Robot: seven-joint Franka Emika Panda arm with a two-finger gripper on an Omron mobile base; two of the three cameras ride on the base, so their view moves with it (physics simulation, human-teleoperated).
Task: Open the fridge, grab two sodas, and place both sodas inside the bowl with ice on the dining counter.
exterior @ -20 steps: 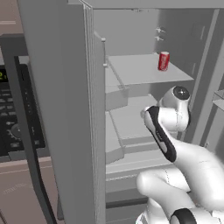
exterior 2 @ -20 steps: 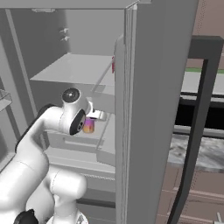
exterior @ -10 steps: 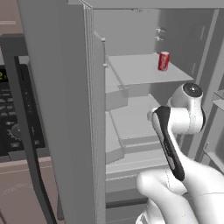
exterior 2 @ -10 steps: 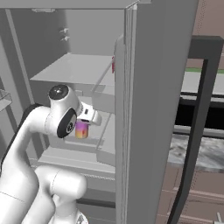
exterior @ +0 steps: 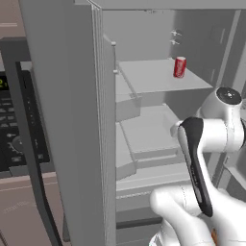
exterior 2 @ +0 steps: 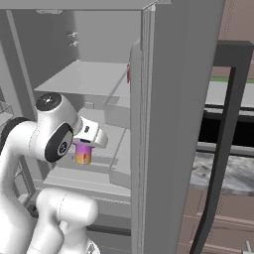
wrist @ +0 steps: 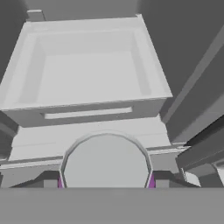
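- Since a second ago my arm has drawn back out of the fridge, carrying the purple can with it; the elbow now rises at about 3 o'clock in the left base view, where it sat nearer the middle before.
- From the right base camera, that can hangs under the gripper, upright, in front of the middle shelf and clear of it.
- From the hand camera, the can's pale round top sits at 6 o'clock with a sliver of magenta on either flank, so I judge the fingers are pinching the purple can by its sides, long axis running along the hand.
- One soda is out, then; the red can stands upright on the upper shelf, toward 1 o'clock in the left base view, well apart from the arm.
- What the next move turns on, as I see it: the open door stands just at 3 o'clock of the can in the right base view, so backing away has to keep the can off that edge.
- Hard to make out: the fingers themselves are cut off at the bottom of the hand view, and the wrist hides them from the base cameras.
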